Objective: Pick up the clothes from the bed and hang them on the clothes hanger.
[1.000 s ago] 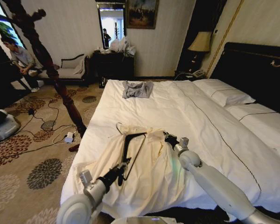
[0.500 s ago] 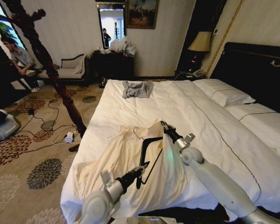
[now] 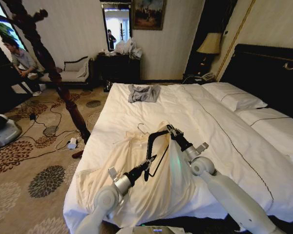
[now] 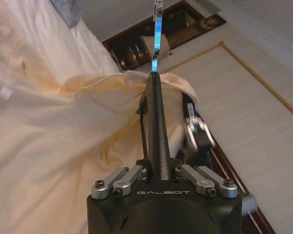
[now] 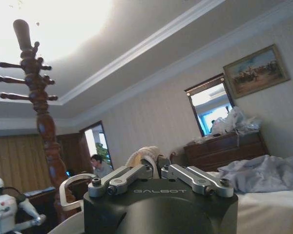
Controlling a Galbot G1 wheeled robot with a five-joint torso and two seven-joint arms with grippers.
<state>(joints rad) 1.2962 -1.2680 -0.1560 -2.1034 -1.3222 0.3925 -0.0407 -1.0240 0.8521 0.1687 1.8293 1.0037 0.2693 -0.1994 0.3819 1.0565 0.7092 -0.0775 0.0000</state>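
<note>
Item, the clothes (image 3: 136,170): pale cream garment, wrinkled, spread over the bed (image 3: 224,131) near its foot-end corner on the robot's left, collar bunched upward. Item, the clothes hanger (image 3: 155,146): black, silver hook, raised above the garment; the left gripper (image 3: 147,165) has its fingers closed on the lower end, and the right gripper (image 3: 172,130) has its fingers pinched together on cream cloth at the upper end. Also on the bed, a grey garment (image 3: 143,92) near the far edge; a dark wooden coat stand (image 3: 49,63) is on the floor beside it.
</note>
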